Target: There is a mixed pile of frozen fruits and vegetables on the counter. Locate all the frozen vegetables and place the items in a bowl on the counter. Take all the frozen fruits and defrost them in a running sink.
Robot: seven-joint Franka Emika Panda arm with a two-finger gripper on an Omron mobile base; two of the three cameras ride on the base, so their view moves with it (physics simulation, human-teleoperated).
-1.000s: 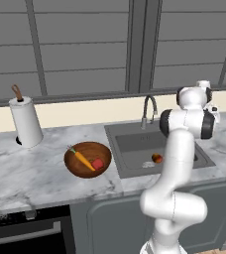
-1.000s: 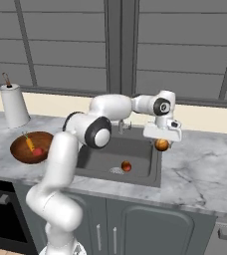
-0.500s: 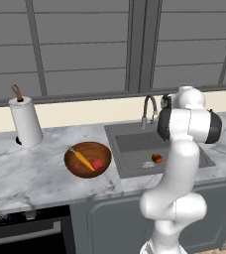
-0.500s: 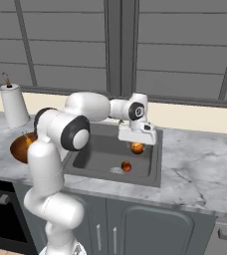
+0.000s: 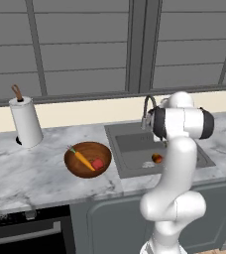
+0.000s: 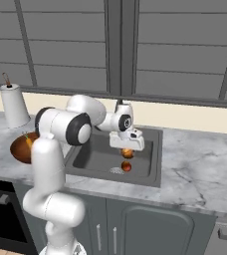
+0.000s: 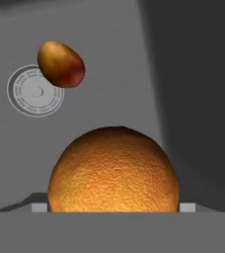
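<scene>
Jaws clamped on an orange-brown ball [image 7: 113, 170] above the sink [image 6: 148, 172], second ball [image 7: 61, 64] beside the drain [image 7: 35, 92].

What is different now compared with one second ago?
The hand, shut on the orange fruit, has swung from above the counter right of the sink to over the basin. The other fruit by the drain and the vegetables in the bowl stayed put.

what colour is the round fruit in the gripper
Orange with a pebbled skin, the round fruit in the gripper; clearest in the hand view.
</scene>
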